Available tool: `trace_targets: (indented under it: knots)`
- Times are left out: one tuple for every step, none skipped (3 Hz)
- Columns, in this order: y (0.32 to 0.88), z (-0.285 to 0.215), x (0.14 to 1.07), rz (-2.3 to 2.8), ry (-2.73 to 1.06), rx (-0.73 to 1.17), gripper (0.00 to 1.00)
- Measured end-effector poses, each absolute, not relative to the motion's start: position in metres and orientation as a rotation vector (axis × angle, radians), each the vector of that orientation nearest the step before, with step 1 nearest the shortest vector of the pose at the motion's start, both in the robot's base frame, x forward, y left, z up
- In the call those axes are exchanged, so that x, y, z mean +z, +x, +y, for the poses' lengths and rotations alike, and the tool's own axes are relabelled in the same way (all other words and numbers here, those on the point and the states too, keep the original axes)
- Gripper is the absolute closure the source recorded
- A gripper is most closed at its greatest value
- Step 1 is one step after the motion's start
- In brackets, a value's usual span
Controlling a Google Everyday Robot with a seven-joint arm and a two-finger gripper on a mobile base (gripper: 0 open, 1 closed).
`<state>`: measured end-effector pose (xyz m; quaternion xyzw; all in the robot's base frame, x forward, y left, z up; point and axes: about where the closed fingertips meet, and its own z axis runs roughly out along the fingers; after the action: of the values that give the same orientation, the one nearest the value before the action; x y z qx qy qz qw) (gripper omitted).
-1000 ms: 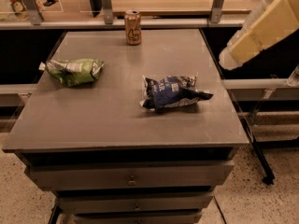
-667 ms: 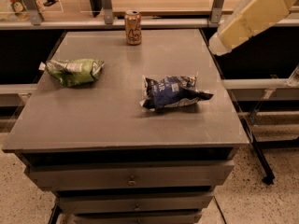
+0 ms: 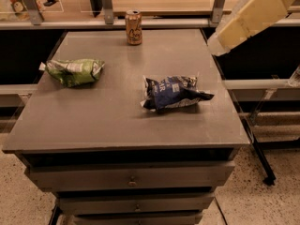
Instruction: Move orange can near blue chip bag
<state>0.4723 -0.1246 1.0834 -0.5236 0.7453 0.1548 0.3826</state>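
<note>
The orange can (image 3: 133,27) stands upright at the far edge of the grey table (image 3: 117,121), a little left of its middle. The blue chip bag (image 3: 172,92) lies flat on the table right of centre, well in front of the can. A cream gripper reaches in from the upper right, and its lower end hangs above the table's far right corner. The gripper is open. Nothing is held that I can see.
A green-and-white snack bag (image 3: 74,71) lies on the table's left side. A metal rail and shelf (image 3: 164,22) run behind the table. Drawers (image 3: 131,179) sit below the table top. A black stand leg (image 3: 262,163) rests on the speckled floor at the right.
The cream gripper has moved up and to the left, towards the table's far right corner. The can and both bags have not moved.
</note>
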Motion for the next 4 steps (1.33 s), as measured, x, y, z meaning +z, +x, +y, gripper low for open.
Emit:
trace_targets:
  knots:
    - [0.465, -0.095, 1.073, 1.935, -1.227, 0.493, 0.0]
    - [0.475, -0.047, 1.029, 2.018, -1.08, 0.61, 0.0]
    - [0.497, -0.017, 0.986, 2.058, -0.938, 0.668, 0.0]
    - [0.528, -0.004, 0.966, 2.018, -0.838, 0.684, 0.0]
